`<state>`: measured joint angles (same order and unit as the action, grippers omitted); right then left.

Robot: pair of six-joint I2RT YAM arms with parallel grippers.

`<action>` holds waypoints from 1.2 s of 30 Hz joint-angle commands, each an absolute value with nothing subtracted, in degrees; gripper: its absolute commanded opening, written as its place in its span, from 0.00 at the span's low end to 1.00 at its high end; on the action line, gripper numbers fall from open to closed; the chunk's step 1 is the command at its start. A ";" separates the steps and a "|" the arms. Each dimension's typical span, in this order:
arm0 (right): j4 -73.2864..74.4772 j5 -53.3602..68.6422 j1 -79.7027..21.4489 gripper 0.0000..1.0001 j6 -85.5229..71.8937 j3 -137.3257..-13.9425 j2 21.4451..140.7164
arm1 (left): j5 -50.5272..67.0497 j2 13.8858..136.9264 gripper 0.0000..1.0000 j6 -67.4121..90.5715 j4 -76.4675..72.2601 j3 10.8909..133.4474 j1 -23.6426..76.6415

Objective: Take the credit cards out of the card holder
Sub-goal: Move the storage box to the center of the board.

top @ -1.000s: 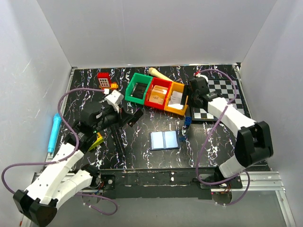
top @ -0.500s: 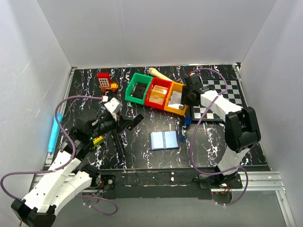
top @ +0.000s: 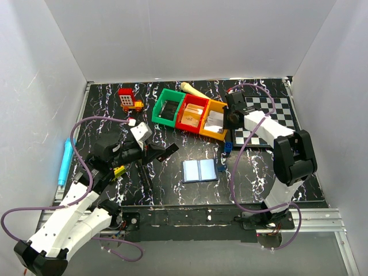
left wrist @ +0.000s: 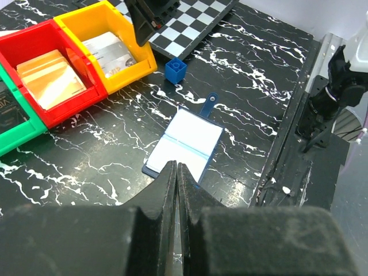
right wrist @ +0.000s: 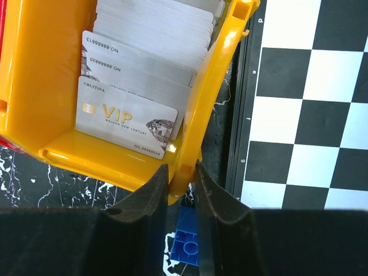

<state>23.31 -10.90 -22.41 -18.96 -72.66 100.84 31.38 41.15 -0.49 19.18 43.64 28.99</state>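
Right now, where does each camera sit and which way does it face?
Top: above and behind the bases, looking down on the table; both arms show, left gripper and right gripper.
Left wrist: looks past its shut fingers at the open card holder.
Right wrist: looks down into the yellow bin, its fingers astride the bin's wall.
Shared: top and left wrist both show the card holder and yellow bin.

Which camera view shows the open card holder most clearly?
The left wrist view: the card holder lies open and close, both light inner halves visible. The top external view shows it small. The right wrist view misses it, showing the yellow bin instead.
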 commanded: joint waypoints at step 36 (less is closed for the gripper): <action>29.27 -11.59 -28.74 0.01 -2.20 -61.26 90.44 | 37.35 42.18 0.00 -10.19 16.78 40.52 29.36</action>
<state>24.29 -9.08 -28.40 -5.98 -62.46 91.11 37.95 42.09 -7.49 15.44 40.66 29.10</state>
